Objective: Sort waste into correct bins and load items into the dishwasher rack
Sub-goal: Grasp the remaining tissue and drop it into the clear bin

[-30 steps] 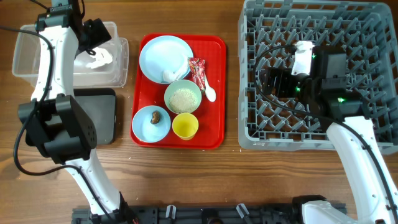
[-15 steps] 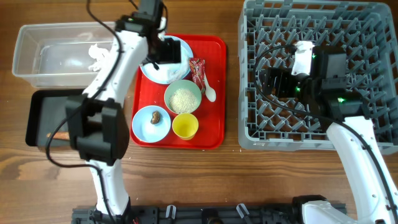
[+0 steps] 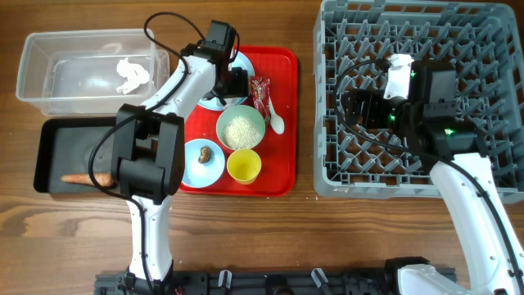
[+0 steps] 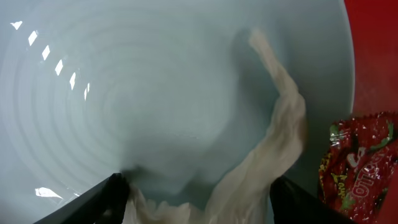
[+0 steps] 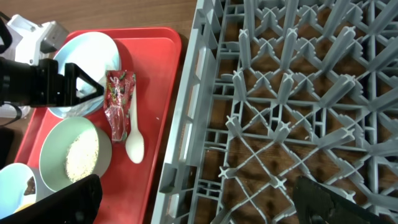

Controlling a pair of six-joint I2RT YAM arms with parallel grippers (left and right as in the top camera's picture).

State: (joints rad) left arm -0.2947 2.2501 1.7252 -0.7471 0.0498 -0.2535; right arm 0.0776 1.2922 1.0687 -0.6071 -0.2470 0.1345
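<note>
Closing on the tissue (image 4: 273, 143) on the plate (image 4: 124, 93), the left gripper (image 4: 199, 185) could snag the nearby wrapper (image 4: 360, 163) if moved off-centre.

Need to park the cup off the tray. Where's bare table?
Bare wood lies in front of the red tray and dishwasher rack, right of the left arm. The strip between them is narrow. The tray itself is crowded.
</note>
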